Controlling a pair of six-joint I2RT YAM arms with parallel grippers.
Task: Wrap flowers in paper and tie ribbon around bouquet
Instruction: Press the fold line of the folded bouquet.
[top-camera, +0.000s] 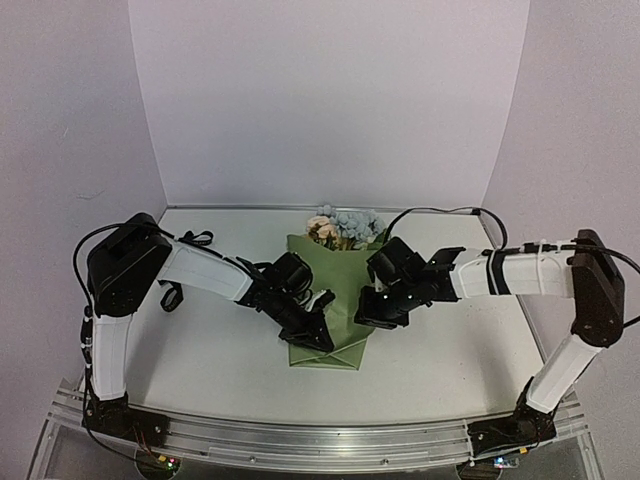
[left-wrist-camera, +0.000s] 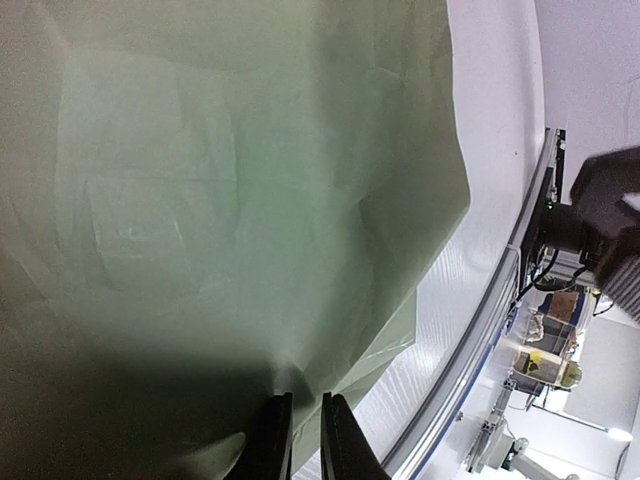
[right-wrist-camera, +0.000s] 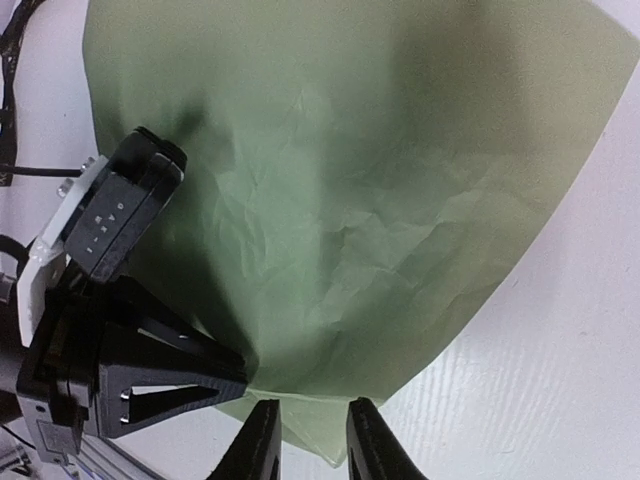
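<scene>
Bouquet is lying at the middle of the desk, flowers pointing away. Left end effector is pinching the paper at its near edge. Right end effector is hovering over that edge, fingers apart.

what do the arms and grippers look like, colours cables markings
The left arm and right arm have white link covers, black joints and boxy black shoulder housings. Thin black cables loop along them. The left gripper and right gripper have slim black fingers. A black block behind the left fingers carries small white lettering.
</scene>
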